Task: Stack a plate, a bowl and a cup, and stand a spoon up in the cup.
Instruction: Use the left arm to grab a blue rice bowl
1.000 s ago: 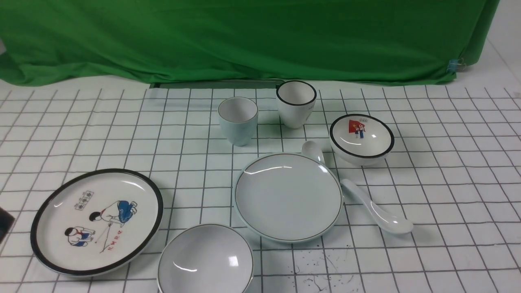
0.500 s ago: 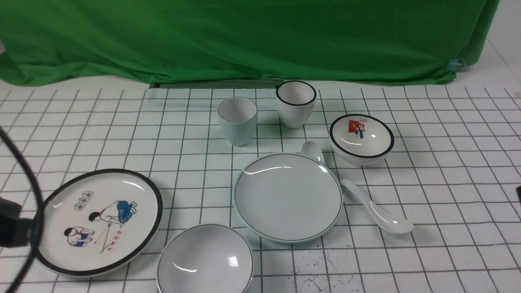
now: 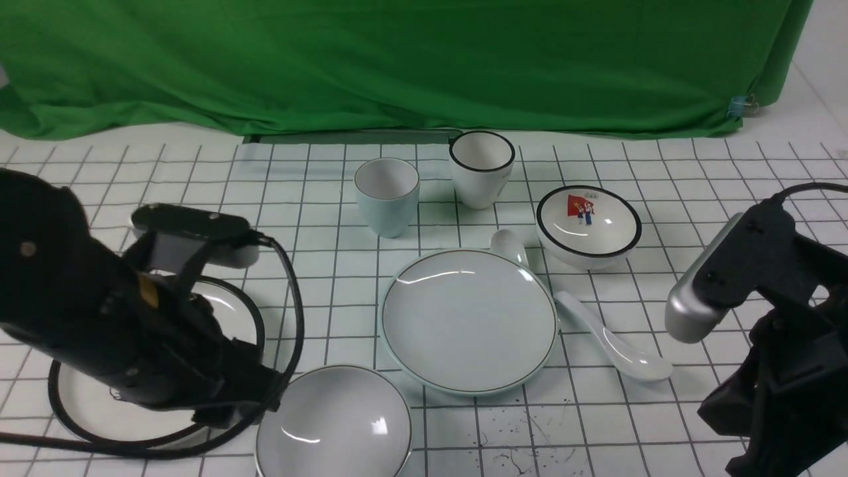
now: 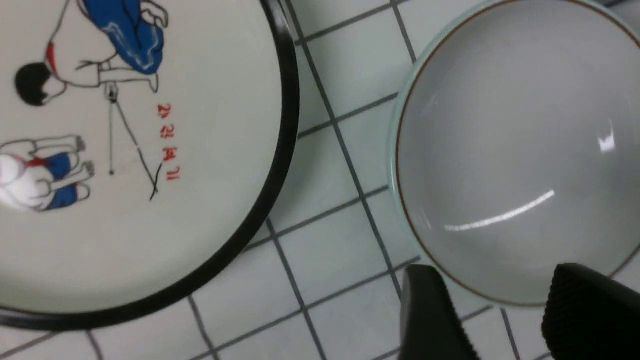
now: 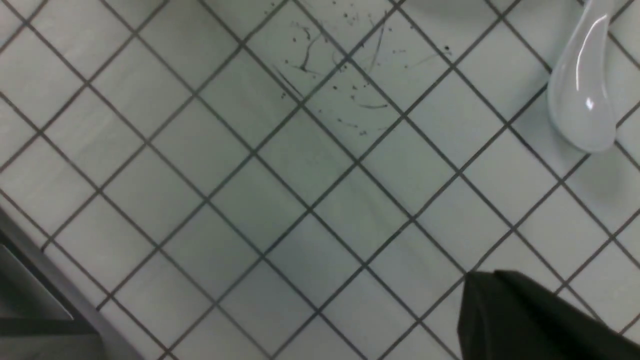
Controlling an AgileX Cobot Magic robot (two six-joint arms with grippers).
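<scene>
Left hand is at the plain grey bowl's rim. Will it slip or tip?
Probably slippery: the bowl shows sharp glossy highlights, so a rim pinch could slide. It looks like rigid glazed ceramic, likely chip-prone. Lifted from one edge by the left hand, it may tilt.

plates: 2, plain plate [image 3: 469, 321], picture plate [image 4: 225, 165]
bowls: 2, plain bowl [image 3: 334, 424], flag bowl [image 3: 588, 225]
cups: 2, blue cup [image 3: 387, 197], black-rimmed cup [image 3: 481, 170]
spoons: 1 spoon [image 3: 613, 344]; white piece [image 3: 509, 245] behind plain plate, can't tell

The cup [image 3: 387, 199] is pale blue, the spoon [image 3: 613, 341] white (glossy), the backdrop [image 3: 397, 66] green.
</scene>
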